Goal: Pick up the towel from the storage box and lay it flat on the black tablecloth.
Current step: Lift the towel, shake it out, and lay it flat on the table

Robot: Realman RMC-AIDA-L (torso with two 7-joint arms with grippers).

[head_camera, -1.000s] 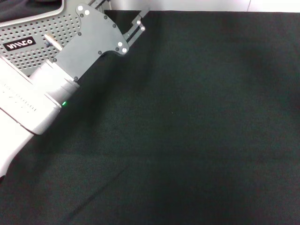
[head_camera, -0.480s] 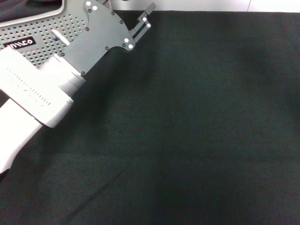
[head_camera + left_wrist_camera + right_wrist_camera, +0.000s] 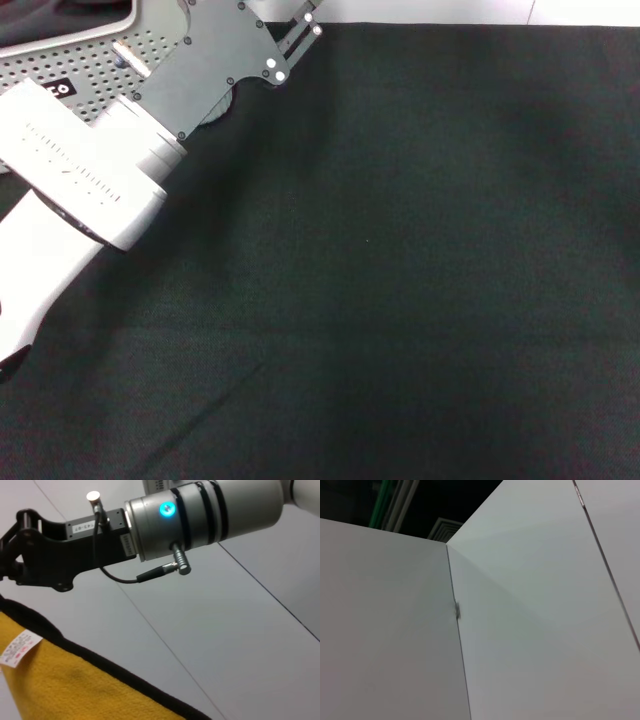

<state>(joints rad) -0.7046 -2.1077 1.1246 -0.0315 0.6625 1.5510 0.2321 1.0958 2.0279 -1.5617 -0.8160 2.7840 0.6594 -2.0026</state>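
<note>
The black tablecloth (image 3: 420,260) fills almost the whole head view. The storage box (image 3: 75,62), light grey and perforated with a black label, stands at the far left, partly behind my left arm. My left gripper (image 3: 308,22) reaches past the box's right side at the cloth's far edge. The towel does not show in the head view. In the left wrist view its yellow side (image 3: 75,690), with black edging and a white tag (image 3: 19,647), lies close to the camera. My right gripper (image 3: 17,550) shows only in the left wrist view, held up before a pale wall.
A white surface (image 3: 450,10) runs behind the cloth's far edge. A faint crease (image 3: 215,405) crosses the near left of the cloth. The right wrist view shows only white walls and a dark ceiling (image 3: 395,505).
My left arm has moved only slightly across the head view, and its gripper has stayed at the cloth's far edge.
</note>
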